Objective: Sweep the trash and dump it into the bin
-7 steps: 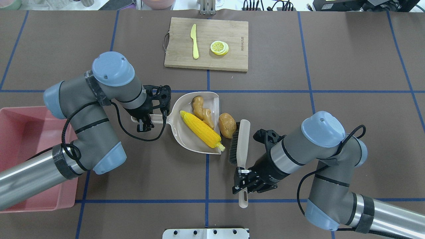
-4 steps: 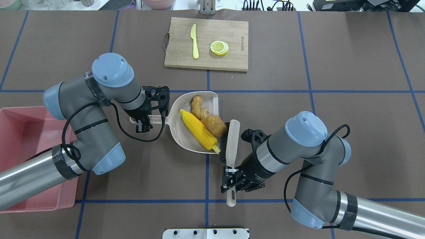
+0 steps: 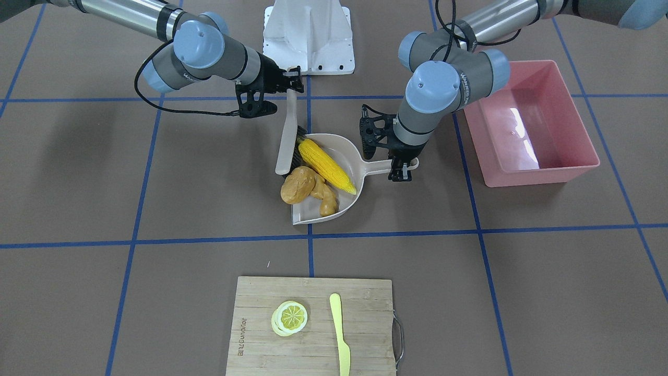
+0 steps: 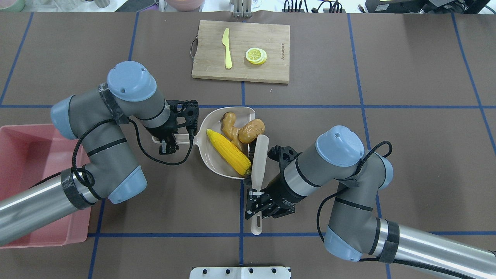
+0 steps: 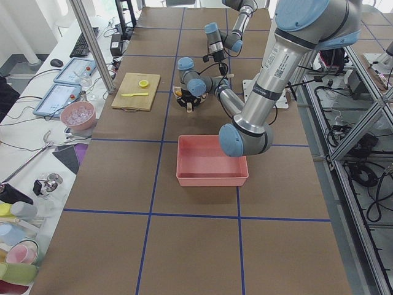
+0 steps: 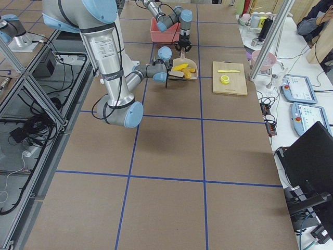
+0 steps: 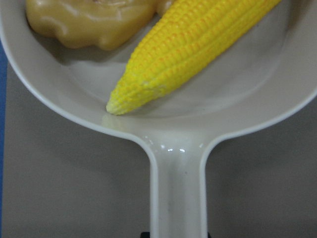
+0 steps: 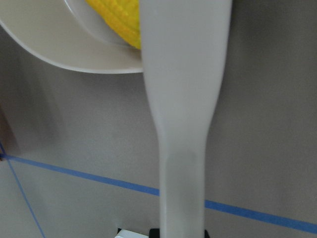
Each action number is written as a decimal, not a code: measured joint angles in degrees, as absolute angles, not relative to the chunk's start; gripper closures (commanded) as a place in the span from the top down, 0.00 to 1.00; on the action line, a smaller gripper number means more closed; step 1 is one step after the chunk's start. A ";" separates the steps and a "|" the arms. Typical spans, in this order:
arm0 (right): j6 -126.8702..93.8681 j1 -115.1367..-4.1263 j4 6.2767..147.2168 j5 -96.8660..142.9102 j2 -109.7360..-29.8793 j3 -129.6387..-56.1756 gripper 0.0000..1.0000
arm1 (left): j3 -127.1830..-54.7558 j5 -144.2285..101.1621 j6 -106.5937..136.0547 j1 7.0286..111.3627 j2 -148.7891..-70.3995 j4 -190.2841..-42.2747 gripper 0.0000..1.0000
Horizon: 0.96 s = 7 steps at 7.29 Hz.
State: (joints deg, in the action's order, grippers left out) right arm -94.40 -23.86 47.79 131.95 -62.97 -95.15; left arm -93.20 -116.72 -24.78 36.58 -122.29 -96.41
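The yellow corn cob [image 4: 228,152] and the tan ginger root [image 4: 229,124] lie in the beige dustpan [image 4: 209,155]. The brown potato [image 4: 252,131] sits at the dustpan's open mouth, against the ginger. My left gripper [image 4: 166,141] is shut on the dustpan's handle [image 7: 178,198]. My right gripper [image 4: 255,201] is shut on the handle of a beige brush [image 4: 259,162]. The brush's bristles press at the mouth beside the corn's end. The pink bin [image 4: 23,155] stands at the left edge, partly under my left arm.
A wooden cutting board [image 4: 241,51] at the far centre holds a pale yellow knife [image 4: 227,48] and lemon slices [image 4: 255,55]. A white mounting plate [image 4: 240,272] sits at the near edge. Blue tape lines cross the brown table.
My right arm swept the brush leftward, pushing the potato from beside the dustpan to its mouth against the ginger. The corn slid further in. The left arm stayed put.
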 measured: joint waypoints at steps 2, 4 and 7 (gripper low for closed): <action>-94.03 -24.40 50.10 131.81 -60.91 -94.96 0.00 | -93.37 -116.72 -23.80 36.72 -122.32 -97.89 0.00; -93.43 -25.72 50.83 132.51 -60.82 -95.06 0.00 | -93.42 -116.74 -23.51 36.78 -122.19 -98.43 0.00; -93.81 -31.04 50.80 138.07 -64.25 -96.90 0.00 | -93.45 -117.18 -23.49 36.97 -122.09 -98.44 0.00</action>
